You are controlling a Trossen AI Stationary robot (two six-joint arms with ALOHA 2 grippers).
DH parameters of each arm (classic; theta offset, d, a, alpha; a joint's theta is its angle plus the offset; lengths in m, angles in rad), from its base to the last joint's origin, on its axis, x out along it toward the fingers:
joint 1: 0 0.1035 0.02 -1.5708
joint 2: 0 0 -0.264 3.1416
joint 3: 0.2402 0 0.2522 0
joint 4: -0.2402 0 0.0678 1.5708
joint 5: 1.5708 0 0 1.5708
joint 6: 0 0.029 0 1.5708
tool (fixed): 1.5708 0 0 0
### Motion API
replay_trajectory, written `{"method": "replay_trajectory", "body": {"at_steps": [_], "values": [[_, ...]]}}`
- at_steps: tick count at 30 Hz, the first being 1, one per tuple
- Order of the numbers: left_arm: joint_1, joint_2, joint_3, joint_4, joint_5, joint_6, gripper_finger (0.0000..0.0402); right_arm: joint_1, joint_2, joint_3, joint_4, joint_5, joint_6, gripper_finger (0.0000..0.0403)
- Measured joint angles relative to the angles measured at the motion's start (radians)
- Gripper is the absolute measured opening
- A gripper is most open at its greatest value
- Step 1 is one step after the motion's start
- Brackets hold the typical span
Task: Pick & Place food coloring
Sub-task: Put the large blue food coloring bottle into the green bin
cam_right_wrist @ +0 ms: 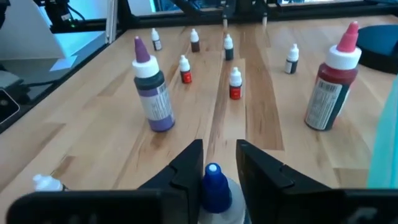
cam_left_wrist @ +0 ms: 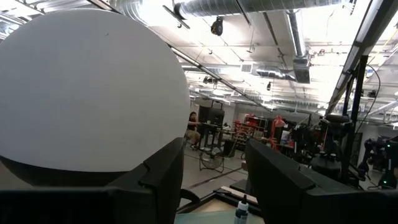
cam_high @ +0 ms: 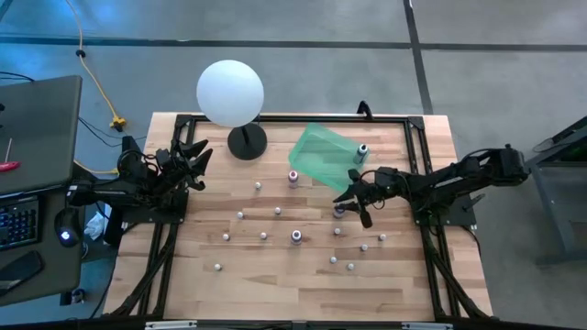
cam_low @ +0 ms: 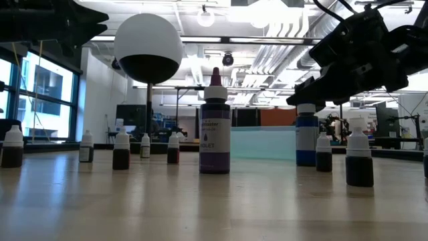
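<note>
The right hand [cam_right_wrist: 214, 163] straddled a blue-capped bottle [cam_right_wrist: 213, 185], fingers parted, contact unclear. Its body was cut off. The left hand [cam_high: 188, 158] waited open near the lamp [cam_high: 230, 93].

The purple bottle [cam_low: 215, 126] bears a label reading "VIOLET"; its other print is illegible.

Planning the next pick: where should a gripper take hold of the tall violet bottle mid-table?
The violet bottle stands upright with free table around it, so come straight down and close on its straight labelled body. The tapered nozzle above would likely slip between the fingers.
</note>
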Motion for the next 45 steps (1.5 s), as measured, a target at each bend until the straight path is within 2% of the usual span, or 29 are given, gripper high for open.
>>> {"method": "replay_trajectory", "body": {"at_steps": [5,10,13,16,20,22,24,26,29,33,36,40,45], "values": [[0.000,0.000,0.000,0.000,0.000,0.000,0.0170,0.000,-0.001,0.002,-0.025,0.020,0.000,0.0082],[0.000,0.000,0.000,0.000,0.000,0.000,0.0170,0.000,-0.002,0.002,-0.020,0.119,0.004,0.0041],[0.000,0.000,0.000,0.000,0.000,0.000,0.0170,-0.001,0.002,-0.003,0.045,0.126,0.018,0.0037],[0.000,0.000,0.000,0.000,0.000,-0.003,0.0170,0.000,-0.006,-0.001,0.190,0.132,0.024,0.0037],[0.000,0.000,0.000,0.000,0.000,-0.003,0.0170,-0.003,-0.031,0.000,0.306,0.279,0.074,0.0037],[0.000,0.000,0.000,0.000,0.000,-0.003,0.0170,-0.003,-0.058,-0.001,0.337,0.406,0.087,0.0042],[0.000,0.000,0.000,0.000,0.000,-0.003,0.0170,-0.003,-0.087,0.002,0.306,0.564,0.086,0.0051],[0.000,0.000,0.000,0.000,0.000,-0.003,0.0170,-0.004,-0.109,0.001,0.201,0.697,0.044,0.0054],[0.000,0.000,0.000,0.000,0.000,-0.003,0.0170,-0.004,-0.122,0.000,0.064,0.825,0.056,0.0042],[0.000,0.000,0.000,0.000,0.000,-0.002,0.0170,-0.003,-0.112,0.000,-0.090,0.843,0.156,0.0037],[0.000,0.000,0.000,0.000,0.000,-0.002,0.0170,-0.003,-0.113,0.000,-0.145,0.926,0.166,0.0041],[0.000,0.000,0.000,0.000,-0.009,-0.001,0.0170,-0.008,-0.113,0.000,-0.174,1.000,0.167,0.0063],[0.000,0.000,0.000,0.000,-0.010,0.000,0.0170,-0.058,-0.113,0.000,-0.183,1.004,0.161,0.0052]]}}
